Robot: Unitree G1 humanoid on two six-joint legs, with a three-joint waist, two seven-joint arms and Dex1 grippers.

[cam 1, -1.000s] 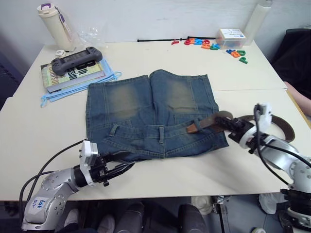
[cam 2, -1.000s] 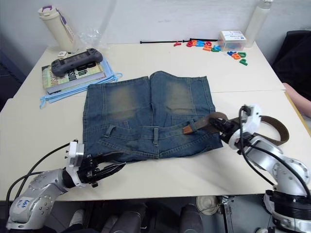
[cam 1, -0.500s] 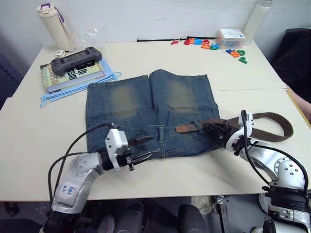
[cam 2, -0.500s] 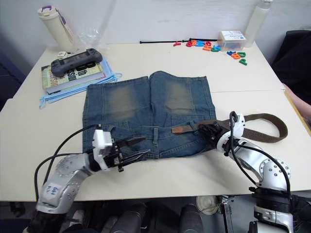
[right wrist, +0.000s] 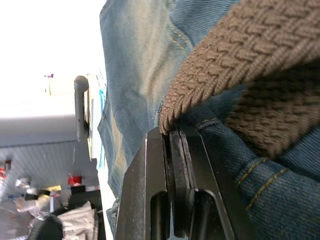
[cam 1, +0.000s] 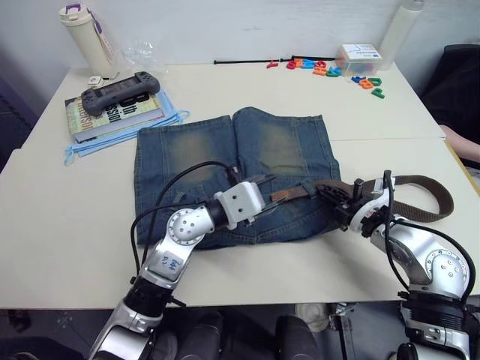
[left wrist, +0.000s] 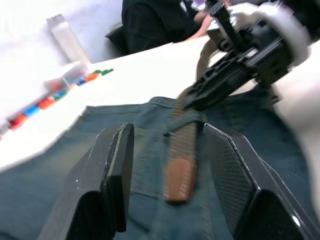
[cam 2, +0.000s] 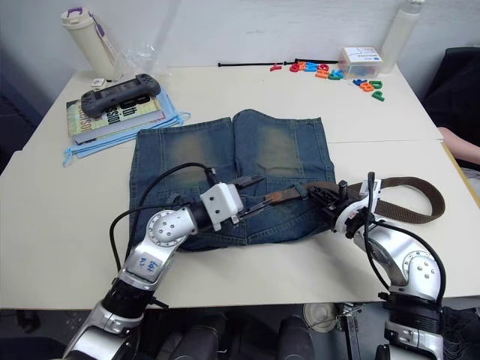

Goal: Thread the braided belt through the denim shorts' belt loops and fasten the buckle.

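The denim shorts (cam 1: 225,161) lie flat mid-table, waistband toward me. The braided belt (cam 1: 420,184) runs from a loop on the bare table at the right onto the waistband. It passes under a belt loop (left wrist: 186,119) and ends in its tan tip (cam 1: 280,197). My left gripper (cam 1: 260,192) is open over the waistband, and the tan tip (left wrist: 177,180) lies between its fingers (left wrist: 117,170). My right gripper (cam 1: 335,198) is shut on the strap at the right side of the shorts; the right wrist view shows the braid (right wrist: 235,60) pinched there. The buckle is hidden.
At the back left stand a book stack (cam 1: 112,112) with a game controller (cam 1: 120,91), blue face masks (cam 1: 94,146) and a bottle (cam 1: 84,34). Coloured letters (cam 1: 330,69), a white box (cam 1: 356,56) and a black rod (cam 1: 240,61) line the far edge. A person sits at the right (cam 1: 461,82).
My left arm has swung from the table's front edge up over the shorts to the belt tip. The right gripper has pushed the belt leftward along the waistband.
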